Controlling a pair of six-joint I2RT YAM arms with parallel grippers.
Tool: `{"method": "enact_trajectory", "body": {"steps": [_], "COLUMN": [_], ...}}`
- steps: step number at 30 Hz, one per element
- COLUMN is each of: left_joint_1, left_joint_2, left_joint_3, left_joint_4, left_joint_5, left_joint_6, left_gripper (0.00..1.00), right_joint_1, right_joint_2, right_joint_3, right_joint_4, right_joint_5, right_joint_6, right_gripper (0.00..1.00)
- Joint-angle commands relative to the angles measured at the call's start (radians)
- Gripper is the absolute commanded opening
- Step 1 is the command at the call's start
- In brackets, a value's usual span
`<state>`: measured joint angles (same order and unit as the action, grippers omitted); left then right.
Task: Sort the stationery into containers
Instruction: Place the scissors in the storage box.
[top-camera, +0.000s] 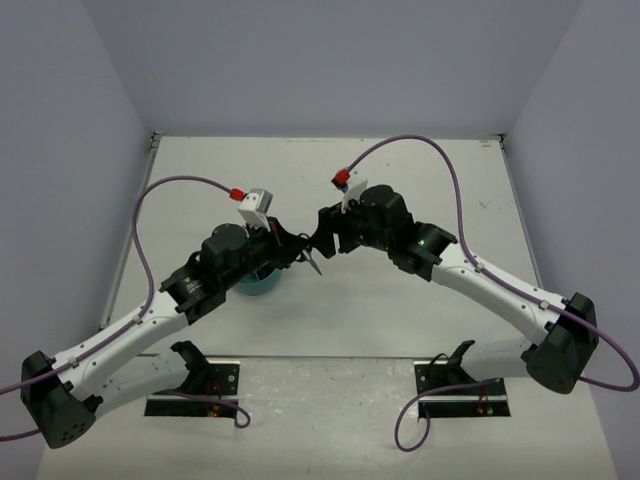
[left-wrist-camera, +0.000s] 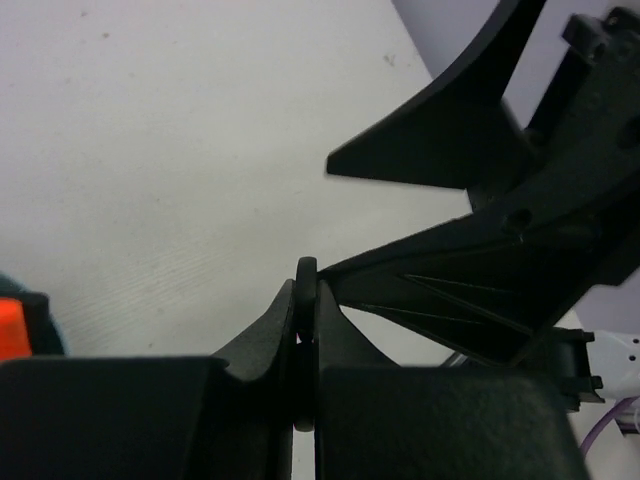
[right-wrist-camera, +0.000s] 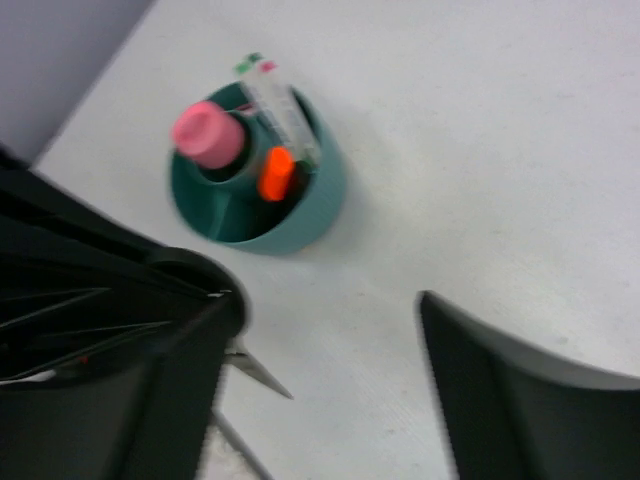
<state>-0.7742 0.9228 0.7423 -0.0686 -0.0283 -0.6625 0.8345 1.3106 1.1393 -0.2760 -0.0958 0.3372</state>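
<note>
The left gripper (left-wrist-camera: 306, 292) is clenched on the thin black handle loop of the scissors (top-camera: 313, 264), held above the middle of the table with the blades pointing toward the near side. The right gripper (right-wrist-camera: 330, 310) is just to their right, fingers spread and gripping nothing. The teal organizer (right-wrist-camera: 325, 205) sits to the left, under the left arm.

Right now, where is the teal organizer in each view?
Top external: teal organizer left of centre, half hidden under the left arm.
Left wrist: a teal sliver at the left edge.
Right wrist: upper left, whole.
Shared landmark: the orange cap, in both wrist views.
</note>
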Motion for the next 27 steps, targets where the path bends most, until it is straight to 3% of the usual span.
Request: {"method": "enact_trajectory", "body": {"steps": [1, 3, 8, 13, 19, 27], "left_joint_1": [0.001, 0.001, 0.003, 0.003, 0.003, 0.002], "left_joint_2": [-0.028, -0.056, -0.136, -0.131, -0.130, -0.139], "left_joint_3": [0.107, 0.145, 0.227, 0.276, 0.196, 0.042], "left_joint_4": [-0.178, -0.361, -0.633, -0.798, -0.798, -0.595], "left_joint_5": [-0.248, -0.435, -0.765, -0.845, -0.924, -0.938], "left_joint_6": [0.034, 0.014, -0.101, -0.175, -0.271, -0.328], "left_gripper": [0.00, 0.00, 0.00, 0.00, 0.00, 0.00], "right_joint_1": [0.030, 0.028, 0.023, 0.020, 0.018, 0.020], "right_joint_2": [-0.078, -0.120, -0.198, -0.221, -0.218, -0.224], "right_joint_3": [-0.039, -0.077, -0.169, -0.191, -0.190, -0.213], "right_joint_4": [0.042, 0.033, 0.026, 0.024, 0.025, 0.027], "right_joint_5": [0.057, 0.136, 0.345, 0.393, 0.379, 0.340], "right_joint_6": [0.013, 0.013, 0.036, 0.042, 0.040, 0.037], "right_gripper": [0.99, 0.99, 0.99, 0.99, 0.99, 0.99]}}
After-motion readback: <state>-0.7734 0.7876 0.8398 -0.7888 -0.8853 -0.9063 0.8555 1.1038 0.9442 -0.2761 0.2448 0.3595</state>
